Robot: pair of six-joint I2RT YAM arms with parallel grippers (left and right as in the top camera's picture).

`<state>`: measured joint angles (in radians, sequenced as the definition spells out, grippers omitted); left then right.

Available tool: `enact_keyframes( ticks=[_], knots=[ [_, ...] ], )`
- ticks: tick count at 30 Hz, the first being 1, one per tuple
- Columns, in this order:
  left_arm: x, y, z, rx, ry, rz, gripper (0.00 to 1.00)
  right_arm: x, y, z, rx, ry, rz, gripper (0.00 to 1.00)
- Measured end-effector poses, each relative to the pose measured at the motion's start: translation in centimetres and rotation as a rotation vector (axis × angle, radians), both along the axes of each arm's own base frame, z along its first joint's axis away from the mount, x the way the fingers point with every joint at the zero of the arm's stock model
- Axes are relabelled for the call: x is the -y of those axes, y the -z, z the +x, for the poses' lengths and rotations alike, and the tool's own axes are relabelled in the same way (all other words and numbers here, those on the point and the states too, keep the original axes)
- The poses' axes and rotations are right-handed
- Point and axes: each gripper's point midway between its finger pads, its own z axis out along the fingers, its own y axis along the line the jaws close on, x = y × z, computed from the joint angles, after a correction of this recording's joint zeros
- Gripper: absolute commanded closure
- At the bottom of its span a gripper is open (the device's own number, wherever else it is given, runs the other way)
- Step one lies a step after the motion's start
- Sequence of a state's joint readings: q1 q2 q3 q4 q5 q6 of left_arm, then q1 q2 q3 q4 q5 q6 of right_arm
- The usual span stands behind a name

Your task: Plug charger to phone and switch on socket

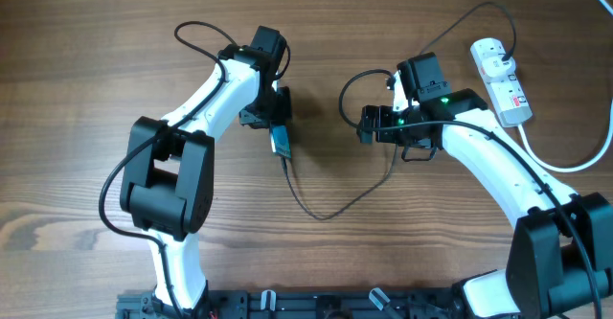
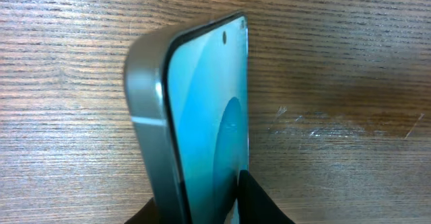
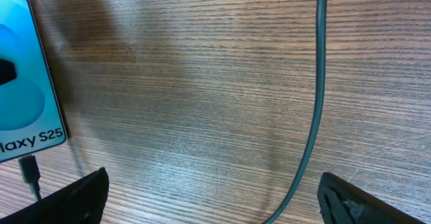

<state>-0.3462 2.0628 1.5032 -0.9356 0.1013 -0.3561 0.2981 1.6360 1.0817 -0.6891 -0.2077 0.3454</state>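
Plainly, the left gripper [image 2: 205,207] is seen with a dark finger at each face of the phone [image 2: 202,103], which is tilted up on edge; whether it is actually gripped cannot be told. The right gripper [image 3: 215,197] is spread wide and nothing is held. The charger [image 3: 315,116] is seen running between its fingers, with the plug tip [image 3: 29,173] at the phone's bottom edge. The socket [image 1: 500,79] is laid well apart, at the far right of the table [image 1: 77,70].
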Motion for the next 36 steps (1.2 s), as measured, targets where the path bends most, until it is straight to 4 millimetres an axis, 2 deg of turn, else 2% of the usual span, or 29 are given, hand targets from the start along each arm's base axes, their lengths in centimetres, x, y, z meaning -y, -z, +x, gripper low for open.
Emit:
enact_keyframes(
  ticks=[9,12,13,14,20,24,27,29,34,36],
  knots=[
    [0.0,0.0,0.0,0.001,0.0,-0.001,0.79,0.0,0.0,0.0,0.0,0.0,0.0,0.0],
    [0.0,0.0,0.0,0.001,-0.001,-0.001,0.86,0.0,0.0,-0.1,-0.002,-0.007,-0.002,0.0],
    [0.1,0.0,0.1,0.004,0.001,-0.005,0.93,-0.1,0.0,-0.1,0.0,-0.019,0.0,0.0],
    [0.1,0.0,0.2,0.008,0.002,-0.006,0.96,-0.3,0.0,-0.2,0.0,-0.037,0.011,0.0],
    [0.5,-0.1,0.1,0.0,0.002,-0.026,0.96,-2.7,-0.9,-0.9,-0.008,-0.128,0.141,0.0],
    [2.0,-0.5,-0.4,-0.039,0.008,-0.147,0.96,-5.0,-2.3,-0.5,0.037,-0.204,0.27,0.0],
    [4.4,-2.4,-0.2,-0.069,0.043,-0.426,0.96,-6.3,-3.4,-0.5,0.053,-0.245,0.357,0.0],
    [5.5,-4.7,0.1,-0.081,0.059,-0.643,0.96,-7.0,-4.0,-0.5,0.065,-0.267,0.4,0.0],
    [6.0,-11.7,0.5,-0.053,0.123,-1.126,0.96,-9.1,-6.3,-0.6,0.099,-0.344,0.554,0.0],
    [6.3,-13.2,0.3,-0.039,0.157,-1.22,0.96,-9.8,-7.4,-0.7,0.118,-0.376,0.617,0.05]
  ],
)
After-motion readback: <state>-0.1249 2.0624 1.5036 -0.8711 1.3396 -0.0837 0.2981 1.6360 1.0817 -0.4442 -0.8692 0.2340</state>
